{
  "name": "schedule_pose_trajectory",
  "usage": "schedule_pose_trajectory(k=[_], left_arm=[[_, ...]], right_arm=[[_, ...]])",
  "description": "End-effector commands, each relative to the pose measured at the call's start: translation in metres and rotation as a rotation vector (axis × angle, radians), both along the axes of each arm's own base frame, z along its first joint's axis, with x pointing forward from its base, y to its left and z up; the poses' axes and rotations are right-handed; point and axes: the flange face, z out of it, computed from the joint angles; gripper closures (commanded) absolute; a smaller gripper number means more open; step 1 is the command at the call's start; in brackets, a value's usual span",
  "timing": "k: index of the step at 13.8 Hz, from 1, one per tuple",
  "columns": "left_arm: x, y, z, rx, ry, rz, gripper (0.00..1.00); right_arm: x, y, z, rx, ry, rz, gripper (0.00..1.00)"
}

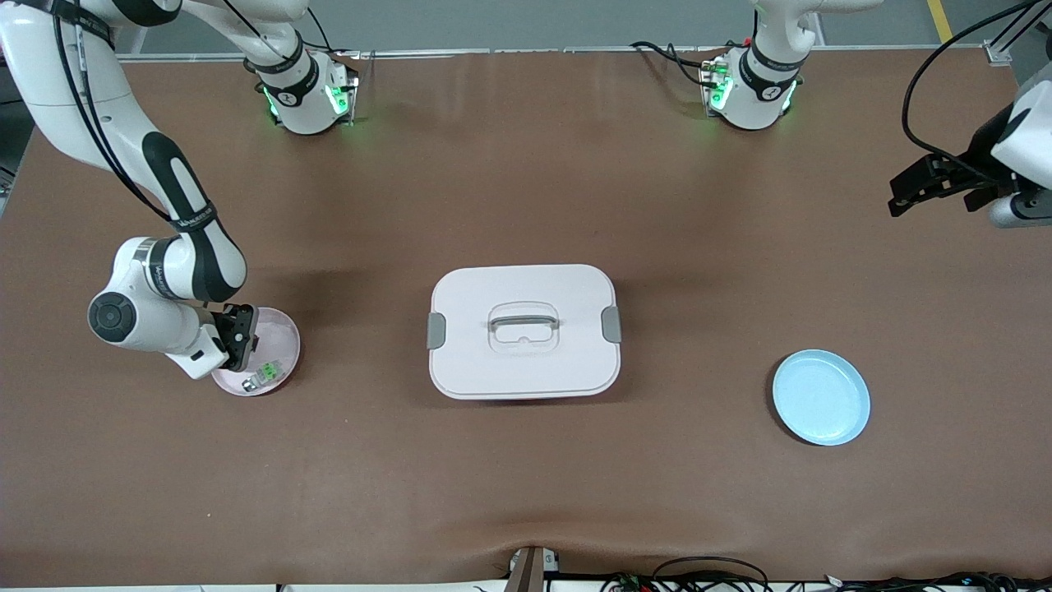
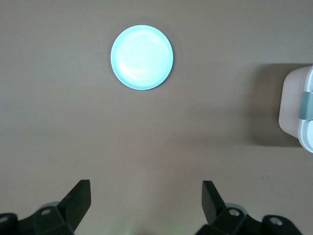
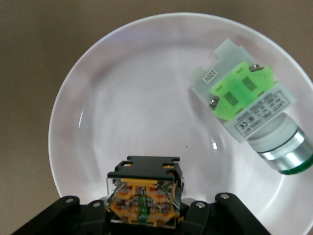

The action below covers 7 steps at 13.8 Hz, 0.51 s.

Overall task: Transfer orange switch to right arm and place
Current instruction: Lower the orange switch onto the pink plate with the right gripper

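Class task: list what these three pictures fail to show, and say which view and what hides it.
- Orange switch: front view, hidden by the right gripper over the pink plate.
- Right wrist view: whether the switch touches the plate.
- Left gripper: fingertips cut by the left wrist view's edge.

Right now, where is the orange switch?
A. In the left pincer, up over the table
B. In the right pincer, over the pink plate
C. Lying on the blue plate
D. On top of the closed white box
B: the right wrist view shows the orange switch clamped in the right pincer over the pink plate, beside the silver-and-green switch; the left pincer is open with nothing in it.
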Motion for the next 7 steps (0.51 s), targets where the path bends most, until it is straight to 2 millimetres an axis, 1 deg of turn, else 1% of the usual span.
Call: schedule_pose_trajectory(k=[1,2,3,7], left_arm=[[-0.0052,-0.0068,0.005,-0.007,-0.01,-0.027,0.0],[-0.0057,-0.0113,0.005,-0.01,-0.01,-0.035,0.0],[-0.0061,-0.0138,0.0049,-0.01,-0.008,-0.039,0.0],[-0.0064,-0.015,0.0062,-0.013,-0.009,-0.038,0.0]], right_arm=[[0.0031,-0.0031,-0.0025,0.002,0.009,-0.017,1.0],[0.0029,-0.0022,-0.0019,-0.001,0.012,-0.032,0.2],[0.0027,-0.0004,-0.0021,-0.002,0.015,-0.037,0.0],[0.0035,0.0004,-0.0007,-0.003,0.014,-0.042,0.0]])
